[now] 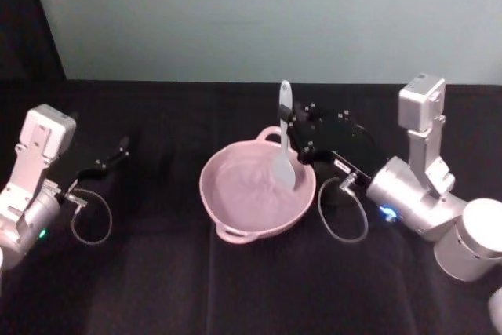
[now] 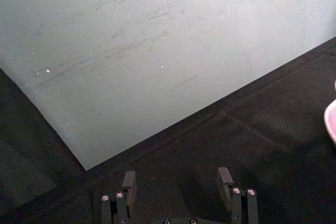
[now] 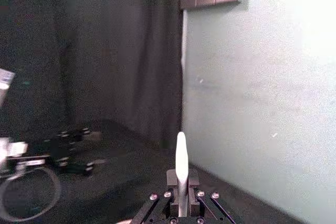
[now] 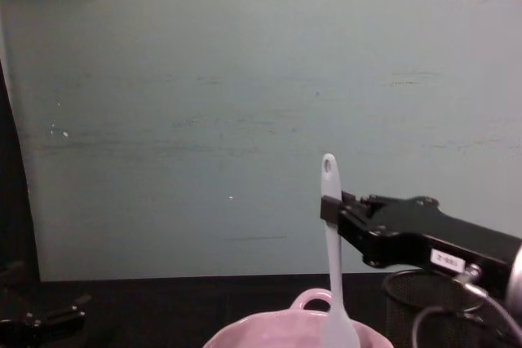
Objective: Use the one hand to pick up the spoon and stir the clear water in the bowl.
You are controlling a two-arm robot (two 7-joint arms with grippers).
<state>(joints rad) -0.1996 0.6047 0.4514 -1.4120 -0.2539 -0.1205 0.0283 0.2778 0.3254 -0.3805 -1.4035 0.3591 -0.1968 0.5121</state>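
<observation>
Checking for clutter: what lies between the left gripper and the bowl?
Only bare black tablecloth between the left gripper and the bowl, seen in the head view.

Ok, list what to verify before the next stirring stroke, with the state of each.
1. Grip: right gripper jaws shut on the spoon handle. Ok.
2. Spoon head down inside the bowl, near its far rim. Ok.
3. Spoon roughly upright, handle tip up. Ok.
4. Water in the bowl: cannot tell.
5. Left gripper parked away to the bowl's left, jaws open. Ok.
6. Clearance to the mesh cup below the right arm: cannot tell.
</observation>
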